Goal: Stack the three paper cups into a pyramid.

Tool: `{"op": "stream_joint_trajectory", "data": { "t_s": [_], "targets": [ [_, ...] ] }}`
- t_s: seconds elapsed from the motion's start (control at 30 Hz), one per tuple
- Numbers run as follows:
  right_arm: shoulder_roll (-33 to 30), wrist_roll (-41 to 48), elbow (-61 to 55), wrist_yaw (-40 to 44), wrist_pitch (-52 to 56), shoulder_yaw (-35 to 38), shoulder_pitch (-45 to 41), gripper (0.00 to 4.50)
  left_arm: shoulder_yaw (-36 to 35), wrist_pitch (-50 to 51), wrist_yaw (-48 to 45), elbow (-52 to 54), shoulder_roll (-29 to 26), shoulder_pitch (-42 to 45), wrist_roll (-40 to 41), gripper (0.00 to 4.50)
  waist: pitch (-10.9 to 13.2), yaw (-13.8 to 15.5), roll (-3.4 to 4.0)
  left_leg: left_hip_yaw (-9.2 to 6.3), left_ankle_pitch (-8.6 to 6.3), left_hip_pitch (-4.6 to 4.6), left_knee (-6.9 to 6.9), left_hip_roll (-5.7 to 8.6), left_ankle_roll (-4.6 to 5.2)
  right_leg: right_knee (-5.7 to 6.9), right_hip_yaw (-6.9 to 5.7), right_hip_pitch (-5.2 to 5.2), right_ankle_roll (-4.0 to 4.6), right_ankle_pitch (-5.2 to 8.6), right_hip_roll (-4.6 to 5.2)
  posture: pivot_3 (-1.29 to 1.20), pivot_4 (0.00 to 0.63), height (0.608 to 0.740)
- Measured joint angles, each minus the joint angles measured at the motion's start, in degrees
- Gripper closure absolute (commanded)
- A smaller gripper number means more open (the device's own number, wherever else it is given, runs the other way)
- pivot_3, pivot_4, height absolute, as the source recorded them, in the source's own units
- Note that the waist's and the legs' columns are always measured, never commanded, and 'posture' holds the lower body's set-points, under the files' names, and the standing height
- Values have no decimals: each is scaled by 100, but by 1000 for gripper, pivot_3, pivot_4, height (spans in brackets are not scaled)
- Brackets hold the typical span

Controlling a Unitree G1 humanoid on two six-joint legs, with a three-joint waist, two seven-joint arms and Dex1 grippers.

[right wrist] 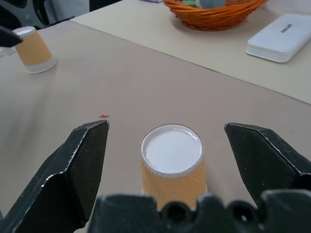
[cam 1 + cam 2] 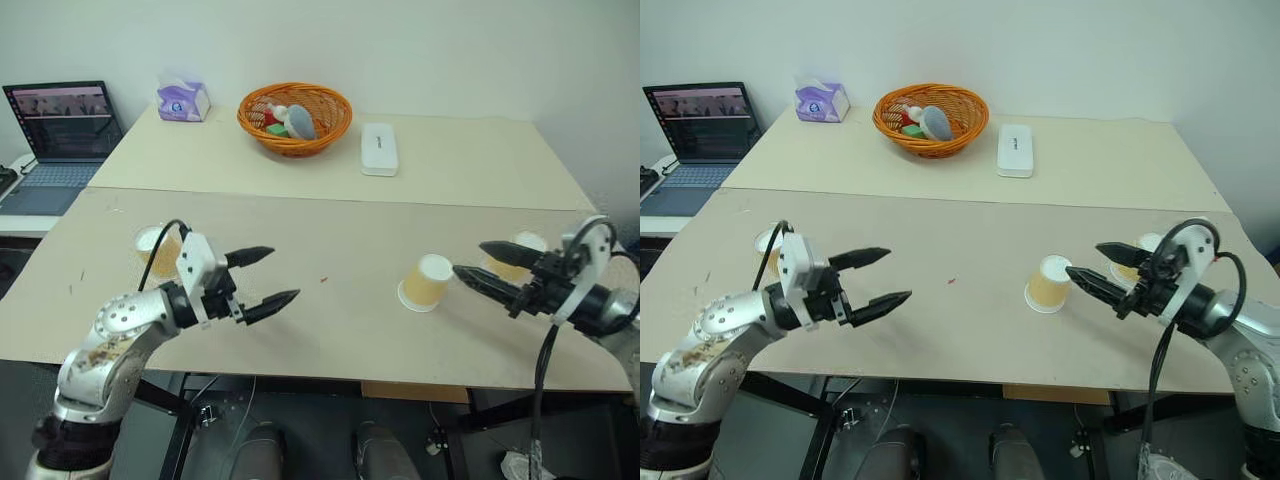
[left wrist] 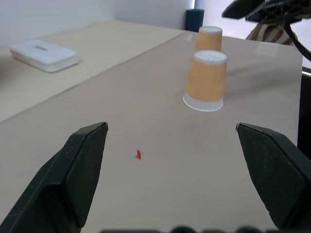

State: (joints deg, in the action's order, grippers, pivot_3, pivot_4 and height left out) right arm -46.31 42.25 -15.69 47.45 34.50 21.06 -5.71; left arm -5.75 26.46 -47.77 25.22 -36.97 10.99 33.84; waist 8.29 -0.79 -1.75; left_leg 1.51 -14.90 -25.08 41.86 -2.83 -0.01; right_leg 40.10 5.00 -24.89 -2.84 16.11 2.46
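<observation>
Stacking: not begun; no pyramid built.
Cups: three paper cups upside down, well apart: left cup (image 2: 158,250), middle cup (image 2: 427,282), right cup (image 2: 519,254).
Grippers: left gripper (image 2: 262,280) and right gripper (image 2: 490,268) spread wide, empty.
Remaining: pair two, top with third.

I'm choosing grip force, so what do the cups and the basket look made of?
The cups look like thin paper: matte tan sides with faint ribbing and a white base, since they stand upside down. The basket looks like woven wicker or plastic cane, glossy orange, with visible strands; which one is unclear.
</observation>
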Motion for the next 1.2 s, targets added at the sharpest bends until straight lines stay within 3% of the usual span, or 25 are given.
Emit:
{"op": "stream_joint_trajectory", "data": {
  "t_s": [0.83,1.2],
  "targets": [
    [407,-849,573,355,-610,-598,28,33,29,231,488,-15,148,-6,14,0,0,0,0,-1,0,1,1,0,0,5,0,-1,0,-1,0,0,150,675],
    [628,-1278,1204,420,-1102,-914,-341,33,26,268,641,117,169,-6,63,0,0,-2,0,-1,0,1,0,-1,0,6,0,-2,1,-1,-1,0,150,675]
  ]
}}
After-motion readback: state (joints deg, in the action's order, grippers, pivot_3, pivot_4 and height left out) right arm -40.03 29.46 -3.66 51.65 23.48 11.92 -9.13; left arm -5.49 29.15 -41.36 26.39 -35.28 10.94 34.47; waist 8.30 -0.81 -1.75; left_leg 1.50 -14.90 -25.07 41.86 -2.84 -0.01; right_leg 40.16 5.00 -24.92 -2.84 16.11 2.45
